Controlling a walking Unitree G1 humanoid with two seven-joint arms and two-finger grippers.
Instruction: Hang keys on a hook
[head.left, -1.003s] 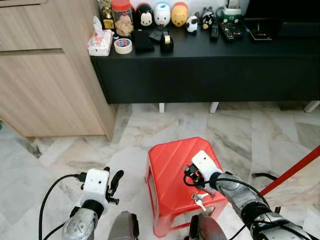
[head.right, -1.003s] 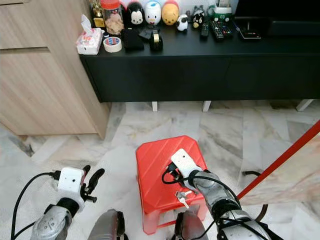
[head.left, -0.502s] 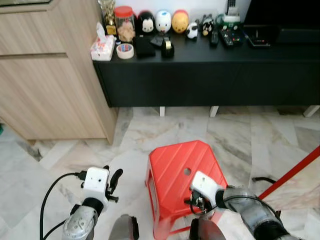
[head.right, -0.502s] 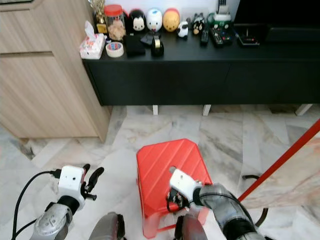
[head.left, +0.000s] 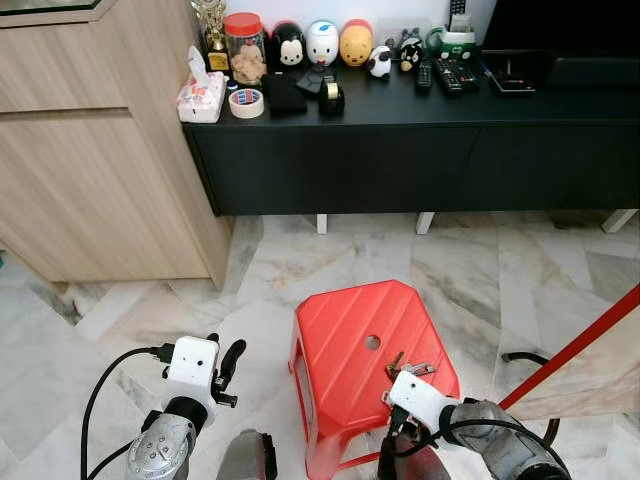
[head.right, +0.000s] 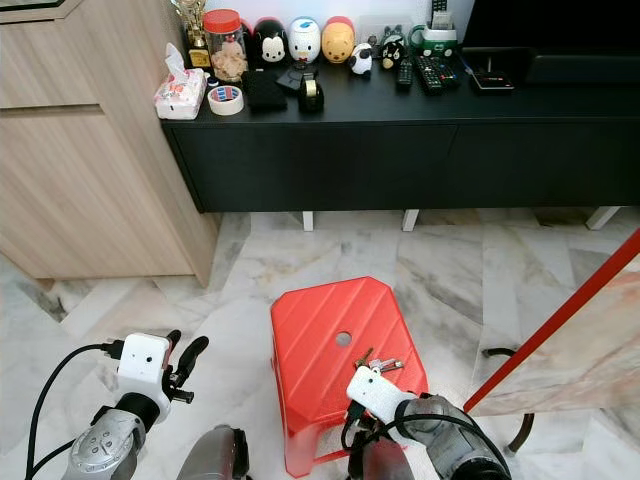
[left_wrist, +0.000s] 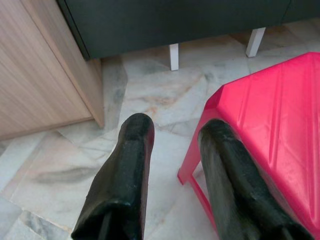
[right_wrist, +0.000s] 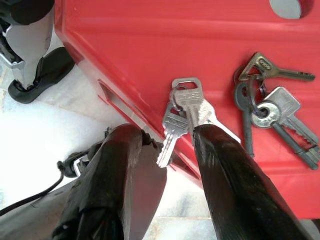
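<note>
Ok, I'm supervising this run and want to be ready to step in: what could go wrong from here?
1. The small bunch of keys lies at the edge of the red stool, one tip past it. A nudge from the open right gripper could tip it onto the floor.
2. The larger key bunch lies apart from the small one, so one grasp would probably lift only one set.

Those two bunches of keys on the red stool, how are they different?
The small bunch has three keys and lies at the stool's edge, one key poking over it; the big bunch has several keys and lies further in. The small bunch sits between the right claw's open fingers; the big bunch lies beside them. Both are silvery metal, but the big bunch also has a brass-coloured key.
</note>
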